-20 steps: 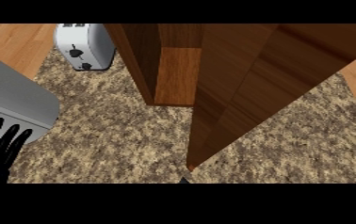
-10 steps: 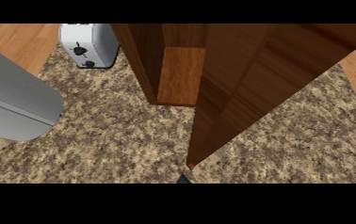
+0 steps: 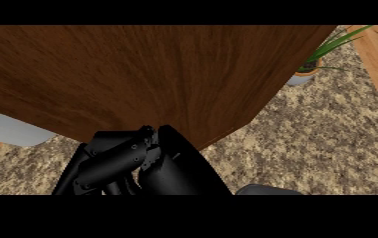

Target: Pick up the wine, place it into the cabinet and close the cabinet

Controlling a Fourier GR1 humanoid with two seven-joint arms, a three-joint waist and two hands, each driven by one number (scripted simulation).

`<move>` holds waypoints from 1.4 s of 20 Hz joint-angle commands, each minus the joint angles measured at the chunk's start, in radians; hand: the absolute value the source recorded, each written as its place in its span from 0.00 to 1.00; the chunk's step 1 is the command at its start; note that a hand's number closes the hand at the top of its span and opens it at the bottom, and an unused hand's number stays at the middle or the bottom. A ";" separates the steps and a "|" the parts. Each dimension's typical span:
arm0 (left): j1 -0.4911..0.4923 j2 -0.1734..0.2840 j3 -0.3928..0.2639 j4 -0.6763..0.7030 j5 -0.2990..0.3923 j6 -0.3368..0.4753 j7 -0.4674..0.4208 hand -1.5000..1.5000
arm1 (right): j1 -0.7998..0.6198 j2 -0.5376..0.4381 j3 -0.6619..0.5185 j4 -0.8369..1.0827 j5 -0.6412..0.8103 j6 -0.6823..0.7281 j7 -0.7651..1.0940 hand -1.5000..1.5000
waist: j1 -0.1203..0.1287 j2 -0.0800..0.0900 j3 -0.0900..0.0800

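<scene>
A broad brown wooden cabinet panel (image 3: pixel 162 77) fills most of the head view. Below its lower edge, at the bottom centre-left, a black hand (image 3: pixel 148 167) shows; I take it for my right hand, touching or nearly touching the wood. A dark grey rounded piece (image 3: pixel 267 189) lies just right of it at the bottom edge. At the left a light grey shape (image 3: pixel 22 132), likely my left forearm, runs under the panel, and that hand is hidden. No wine bottle shows anywhere.
A potted plant (image 3: pixel 314 64) with long green leaves stands at the upper right on the speckled stone counter (image 3: pixel 317 132). A strip of light wood (image 3: pixel 368 47) shows at the right edge.
The cabinet door has swung across the view. The toaster and the open cabinet interior are gone, the wooden panel now fills the frame, and a black hand has appeared at the bottom.
</scene>
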 commanded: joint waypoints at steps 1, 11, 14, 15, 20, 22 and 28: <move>0.033 0.028 0.077 0.061 0.040 -0.123 -0.021 0.00 | -0.163 0.029 -0.124 0.198 -0.086 0.042 -0.042 1.00 | -0.007 0.004 0.002; 0.063 -0.039 0.120 0.048 -0.012 -0.127 0.015 0.00 | -0.356 0.031 -0.301 0.563 -0.387 0.344 -0.159 1.00 | -0.012 0.008 0.003; 0.077 -0.027 0.137 0.049 -0.027 -0.160 0.024 0.00 | -0.353 0.031 -0.251 0.604 -0.484 0.521 -0.085 1.00 | 0.010 0.009 0.003; 0.074 -0.019 0.161 0.063 -0.019 -0.165 0.025 0.00 | -0.325 0.011 -0.247 0.642 -0.512 0.601 -0.088 1.00 | 0.015 0.014 0.003; 0.052 -0.032 0.182 0.030 -0.005 -0.135 0.076 0.00 | -0.369 0.030 -0.217 0.785 -0.622 0.811 -0.042 1.00 | -0.011 0.010 0.003; 0.065 -0.051 0.203 0.073 0.004 -0.190 0.076 0.00 | -0.431 0.031 -0.221 0.878 -0.656 0.819 -0.053 1.00 | -0.005 0.008 0.002; 0.063 -0.086 0.244 0.072 -0.005 -0.161 0.137 0.00 | -0.445 0.031 -0.261 1.029 -0.741 0.922 -0.126 1.00 | -0.028 0.007 0.003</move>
